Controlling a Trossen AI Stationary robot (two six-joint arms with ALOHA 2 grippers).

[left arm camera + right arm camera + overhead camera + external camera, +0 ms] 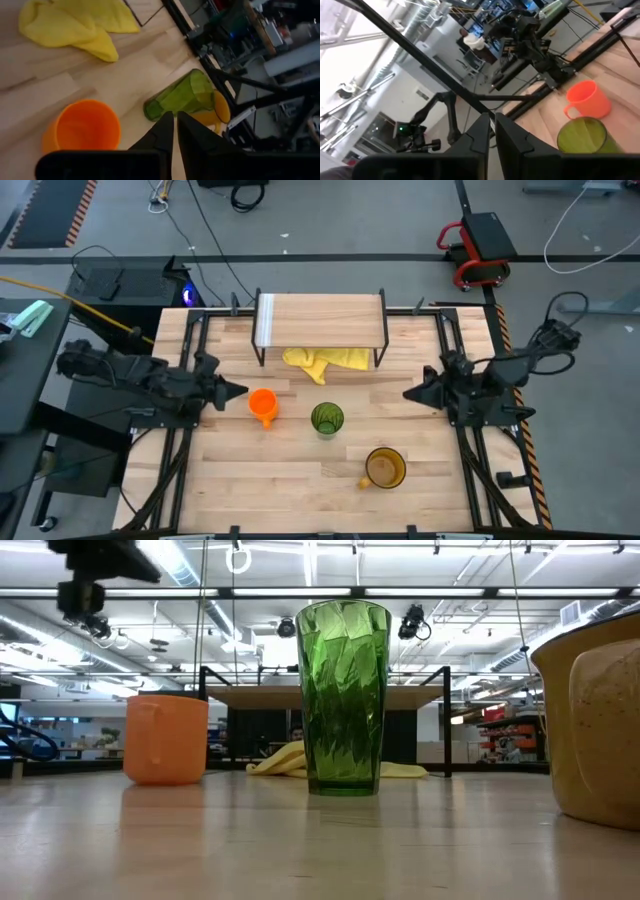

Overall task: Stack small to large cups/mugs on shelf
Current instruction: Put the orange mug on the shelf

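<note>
Tabletop: orange mug (262,405) well below left fingers (161,131).

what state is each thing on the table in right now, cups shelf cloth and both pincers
orange mug: upright on the table, empty, not held
green tumbler: upright on the table, empty
amber mug: upright on the table, not stacked
shelf: top bare, no cups on it
yellow cloth: crumpled, partly under the shelf
left pincer: shut, holding nothing, in the air well above the table
right pincer: shut, holding nothing
</note>
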